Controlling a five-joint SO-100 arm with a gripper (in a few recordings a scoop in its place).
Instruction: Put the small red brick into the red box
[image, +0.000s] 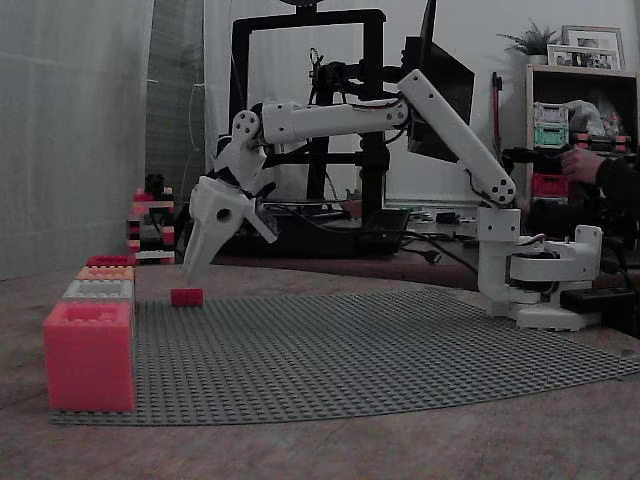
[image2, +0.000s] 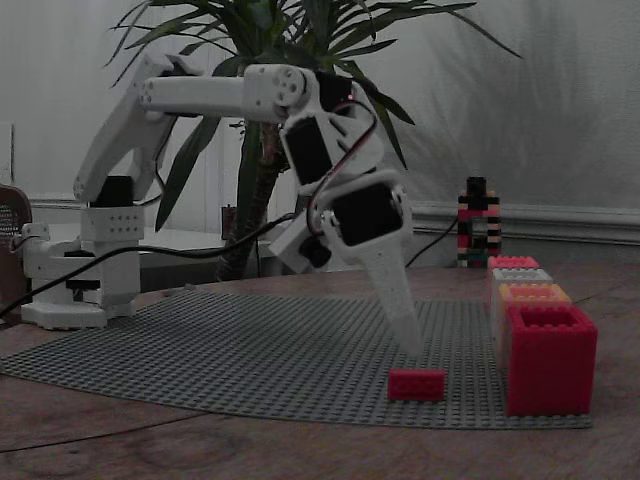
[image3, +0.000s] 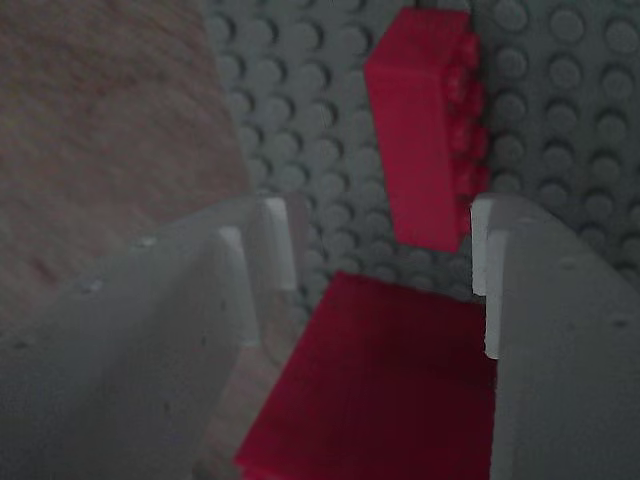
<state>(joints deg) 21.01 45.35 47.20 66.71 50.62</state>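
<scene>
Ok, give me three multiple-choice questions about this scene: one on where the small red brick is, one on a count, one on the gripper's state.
1. Where is the small deep-red studded toy brick?
A. On the grey studded baseplate
B. Inside a box
C. Between closed fingers

2. How many boxes stand in the row of toy-brick boxes at the baseplate's edge?
A. Two
B. Four
C. Six

3. What state is the white two-finger gripper in?
A. Shut on the brick
B. Shut on nothing
C. Open

Answers:
1 A: both fixed views show the brick lying on the baseplate, below the fingertips.
2 B: one pink-red, one orange, one grey and one red.
3 C: in the wrist view the jaws stand apart, holding nothing.
</scene>
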